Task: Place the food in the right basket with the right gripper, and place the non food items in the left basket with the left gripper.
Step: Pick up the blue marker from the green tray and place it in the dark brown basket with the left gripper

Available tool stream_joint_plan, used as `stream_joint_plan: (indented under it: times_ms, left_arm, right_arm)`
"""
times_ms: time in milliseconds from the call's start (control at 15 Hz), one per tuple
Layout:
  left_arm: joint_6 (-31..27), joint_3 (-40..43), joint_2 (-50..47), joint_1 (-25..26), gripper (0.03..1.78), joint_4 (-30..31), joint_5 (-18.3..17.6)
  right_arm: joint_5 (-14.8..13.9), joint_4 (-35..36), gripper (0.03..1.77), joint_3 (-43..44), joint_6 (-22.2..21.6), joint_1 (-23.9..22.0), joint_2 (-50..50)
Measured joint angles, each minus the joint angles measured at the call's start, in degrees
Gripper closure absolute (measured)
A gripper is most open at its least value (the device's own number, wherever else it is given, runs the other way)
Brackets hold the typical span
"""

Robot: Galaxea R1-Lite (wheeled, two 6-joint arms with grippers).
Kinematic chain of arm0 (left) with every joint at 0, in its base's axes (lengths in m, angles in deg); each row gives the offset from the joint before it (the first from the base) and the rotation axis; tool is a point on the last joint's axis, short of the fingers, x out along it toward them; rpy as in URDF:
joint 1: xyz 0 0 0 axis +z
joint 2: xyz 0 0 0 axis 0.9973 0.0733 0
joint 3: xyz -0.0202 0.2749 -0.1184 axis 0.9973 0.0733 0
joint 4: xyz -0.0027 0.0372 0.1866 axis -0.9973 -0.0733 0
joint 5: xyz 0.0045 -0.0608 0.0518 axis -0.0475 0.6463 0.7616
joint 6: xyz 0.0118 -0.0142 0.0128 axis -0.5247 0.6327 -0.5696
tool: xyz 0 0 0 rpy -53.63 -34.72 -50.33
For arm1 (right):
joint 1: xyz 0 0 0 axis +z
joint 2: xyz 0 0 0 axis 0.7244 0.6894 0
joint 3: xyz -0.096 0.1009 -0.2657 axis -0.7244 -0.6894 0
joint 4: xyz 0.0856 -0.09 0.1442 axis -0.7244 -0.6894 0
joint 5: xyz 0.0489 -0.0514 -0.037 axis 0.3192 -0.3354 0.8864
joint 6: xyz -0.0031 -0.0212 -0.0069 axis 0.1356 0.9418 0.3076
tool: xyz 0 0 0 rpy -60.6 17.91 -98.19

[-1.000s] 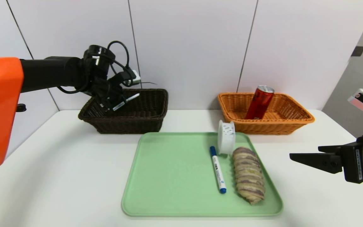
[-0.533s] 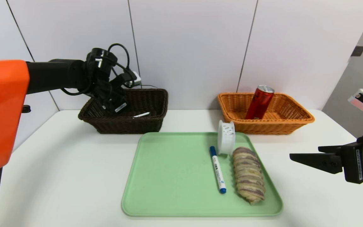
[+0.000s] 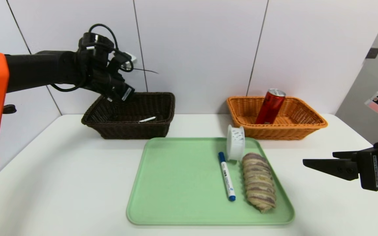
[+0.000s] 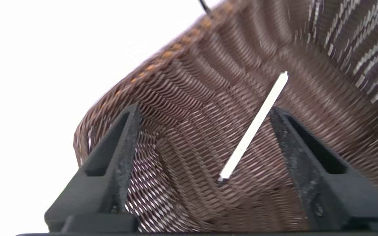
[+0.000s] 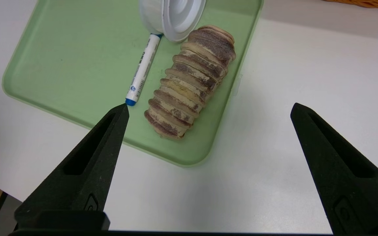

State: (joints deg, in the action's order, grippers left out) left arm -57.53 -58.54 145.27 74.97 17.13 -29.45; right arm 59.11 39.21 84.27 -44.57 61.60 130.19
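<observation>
The white desk (image 3: 61,183) carried everything. The left arm reached forward from the desk's left side, its left gripper (image 3: 120,92) poised above the back-left part of the dark brown basket (image 3: 156,126), fingers spread apart and grasping nothing. The right gripper (image 3: 320,164) hung parked over the desk's right edge, pointing toward the tray, its tapered black fingers (image 5: 90,170) wide apart and empty.

A smooth, pale green tray (image 3: 176,183) with rounded corners lay at the desk's front centre. Along its right side lay a ridged, oblong pastry (image 3: 259,182), tan with purplish-brown bands. Just left of it lay a slim white marker (image 3: 226,176) with a blue cap. A white plastic spool (image 3: 235,142) stood on edge at the tray's back, touching the pastry's far end.

At the desk's back, the tightly woven brown basket held a thin white stick (image 4: 254,126) resting slantwise on its floor. The orange wicker basket (image 3: 310,126), back right, held a red can (image 3: 270,106) leaning against its rear wall.
</observation>
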Motion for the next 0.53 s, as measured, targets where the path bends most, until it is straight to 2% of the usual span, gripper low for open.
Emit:
stream_joint_plan:
  times_ms: [200, 333, 400, 533]
  left_arm:
    - [12.02, 0.39, -2.95, -0.89, 0.31, -1.51, 0.26]
    - [21.18, 0.83, -5.39, -2.89, 0.26, -4.60, 1.21]
    - [25.94, 0.99, -6.75, -4.58, 0.24, -7.14, 2.69]
    - [33.56, 1.18, -8.94, -8.80, 0.21, -12.59, 8.01]
  right_arm:
    - [0.09, 0.17, 0.10, 0.00, -0.20, -0.07, -0.13]
    - [0.09, 1.17, 0.10, 0.00, -0.20, -0.09, -0.16]
    - [0.09, 1.35, 0.10, -0.07, -0.24, -0.09, -0.18]
    - [0.09, 1.41, 0.10, -0.18, -0.22, -0.09, -0.24]
